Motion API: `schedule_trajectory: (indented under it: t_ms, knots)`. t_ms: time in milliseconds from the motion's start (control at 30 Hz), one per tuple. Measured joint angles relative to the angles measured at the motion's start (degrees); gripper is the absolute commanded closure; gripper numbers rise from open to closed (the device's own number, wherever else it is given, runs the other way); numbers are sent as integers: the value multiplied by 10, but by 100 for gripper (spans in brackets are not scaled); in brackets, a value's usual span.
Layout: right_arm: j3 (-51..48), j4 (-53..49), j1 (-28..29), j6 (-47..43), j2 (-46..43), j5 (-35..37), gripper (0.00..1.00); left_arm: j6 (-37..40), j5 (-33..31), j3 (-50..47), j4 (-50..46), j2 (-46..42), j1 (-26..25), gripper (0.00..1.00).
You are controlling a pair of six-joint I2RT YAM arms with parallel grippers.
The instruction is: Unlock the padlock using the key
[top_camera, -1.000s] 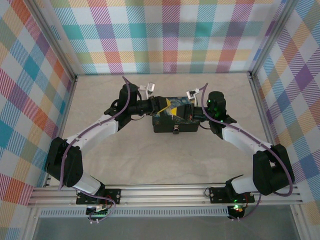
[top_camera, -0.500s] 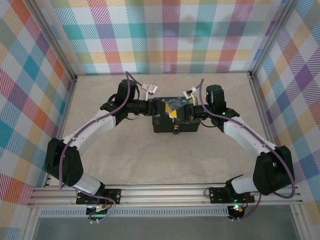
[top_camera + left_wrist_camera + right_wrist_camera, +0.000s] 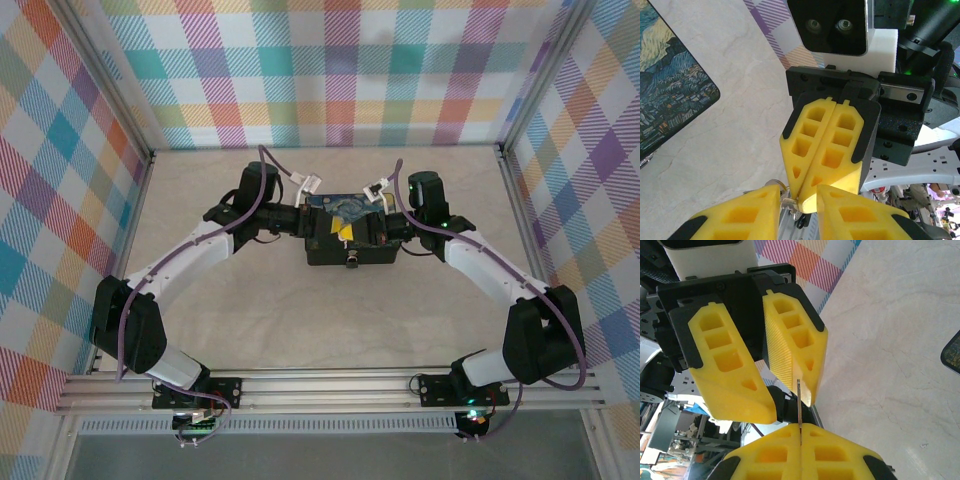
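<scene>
My right gripper (image 3: 800, 432) is shut on the key (image 3: 799, 402), whose thin grey blade stands up edge-on from between its pads. In the left wrist view that right gripper (image 3: 807, 200) faces me, with the key (image 3: 786, 201) and its ring (image 3: 771, 186) at its tips. My left gripper (image 3: 799, 212) is open, its fingers either side of the key's end. From above, both grippers meet (image 3: 348, 231) over the black box (image 3: 350, 255). A small pale metal piece on the box's front face looks like the padlock (image 3: 352, 260).
The box with the blue painted lid (image 3: 670, 85) stands on the pale marble-look table (image 3: 300, 320). Checked walls (image 3: 330, 70) close in the back and both sides. An aluminium rail (image 3: 330, 390) carries the arm bases at the near edge.
Both grippers have shifted slightly toward the near edge over the box. The box has not moved.
</scene>
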Motion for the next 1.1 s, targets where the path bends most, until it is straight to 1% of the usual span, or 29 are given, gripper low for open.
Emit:
schedule_trajectory:
  t_ms: [67,167,300,367,400,433,467,500,533,600,700,833,933,1100]
  knots:
    - [0,-1,0,-1,0,-3,96,0,0,0,0,0,-2,78]
    - [0,-1,0,-2,0,-8,96,1,-1,0,-1,0,-2,86]
    - [0,-4,0,-3,0,-12,96,5,-1,0,-4,0,-2,100]
    - [0,-5,0,-3,0,-13,94,6,0,0,-4,0,-3,100]
    - [0,-5,0,-4,0,-14,88,6,-2,0,-4,0,-3,100]
    - [0,-6,0,-3,0,-13,79,6,-3,0,-4,0,-3,100]
    - [0,-6,0,0,0,-11,74,5,-5,0,-3,0,-4,100]
    - [0,-5,0,5,0,-9,65,3,-11,0,0,0,-7,100]
    - [-2,1,-1,13,0,-9,60,-2,-19,0,3,0,-9,100]
    - [-7,28,-3,29,-1,-7,55,-18,-36,-1,14,0,-12,100]
    - [-31,74,-5,64,-10,6,53,-54,-59,-14,57,0,-12,100]
    - [-80,144,-5,127,-30,35,53,-102,-84,-34,109,0,-12,100]
    - [-115,195,-5,177,-46,63,53,-124,-97,-35,131,-1,-12,100]
    - [-134,250,-5,233,-63,111,55,-144,-104,-35,160,-5,-12,100]
